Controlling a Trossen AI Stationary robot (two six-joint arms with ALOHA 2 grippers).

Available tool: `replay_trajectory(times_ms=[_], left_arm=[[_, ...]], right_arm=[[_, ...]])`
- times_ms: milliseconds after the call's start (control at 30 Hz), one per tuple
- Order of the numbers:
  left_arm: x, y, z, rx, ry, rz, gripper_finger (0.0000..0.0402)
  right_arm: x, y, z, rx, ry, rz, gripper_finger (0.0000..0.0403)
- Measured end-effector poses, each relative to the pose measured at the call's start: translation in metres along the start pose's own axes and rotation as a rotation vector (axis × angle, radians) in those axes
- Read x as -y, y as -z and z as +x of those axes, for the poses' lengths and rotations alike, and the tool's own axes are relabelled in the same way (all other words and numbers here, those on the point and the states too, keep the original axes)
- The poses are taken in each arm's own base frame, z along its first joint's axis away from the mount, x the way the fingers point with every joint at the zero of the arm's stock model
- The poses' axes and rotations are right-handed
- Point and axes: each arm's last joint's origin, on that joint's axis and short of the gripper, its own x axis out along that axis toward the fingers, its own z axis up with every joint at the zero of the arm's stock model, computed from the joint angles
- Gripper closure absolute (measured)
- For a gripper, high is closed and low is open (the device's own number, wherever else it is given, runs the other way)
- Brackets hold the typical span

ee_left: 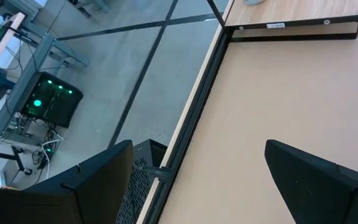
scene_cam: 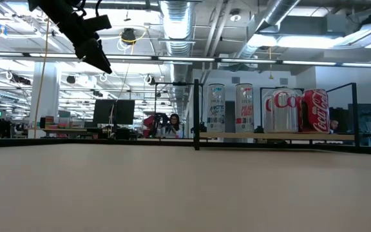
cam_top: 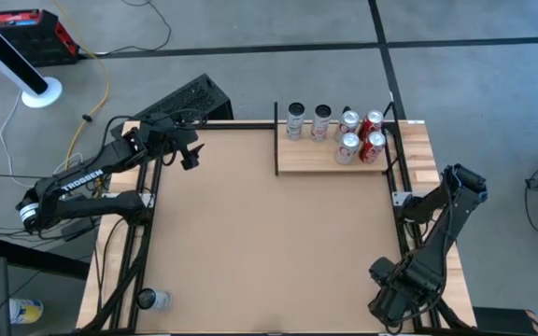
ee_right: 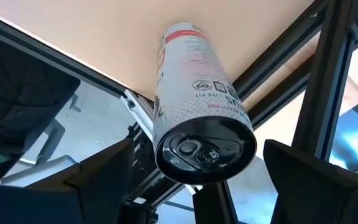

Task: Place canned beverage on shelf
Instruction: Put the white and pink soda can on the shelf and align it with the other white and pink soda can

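The shelf (cam_top: 297, 161), a pale wood platform with black uprights, stands at the table's far right and bears several upright cans (cam_top: 347, 147); it also shows in the low view (scene_cam: 275, 136). A white can with a red band and black top (ee_right: 197, 106) shows only in the right wrist view, top toward the camera, far end against the tabletop board. My right gripper (ee_right: 199, 155), at the near right corner (cam_top: 388, 301), is open, one finger on either side of this can's top and apart from it. My left gripper (cam_top: 187, 154) is open and empty above the far left corner.
A silvery can (cam_top: 153, 299) stands by the table's near left corner. The table's black frame rails (ee_right: 328, 74) run close beside my right gripper. The brown tabletop (cam_top: 269, 233) lies between both arms. The shelf's front edge (ee_left: 291, 30) shows in the left wrist view.
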Motion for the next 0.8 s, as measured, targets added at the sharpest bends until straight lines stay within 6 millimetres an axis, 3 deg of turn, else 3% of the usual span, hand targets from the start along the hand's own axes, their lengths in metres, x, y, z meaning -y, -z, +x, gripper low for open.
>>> replay_trajectory(times_ms=[300,533,800], left_arm=[[0.000,0.000,0.000,0.000,0.000,0.000,0.0051],[0.000,0.000,0.000,0.001,-0.001,0.000,0.0051],[0.000,0.000,0.000,0.003,-0.003,0.001,0.0051]], right_arm=[[-0.001,-0.011,0.034,-0.086,0.018,-0.077,0.0021],[0.000,-0.013,0.032,-0.083,0.024,-0.100,0.0040],[0.000,-0.019,0.027,-0.124,0.014,-0.151,0.0124]])
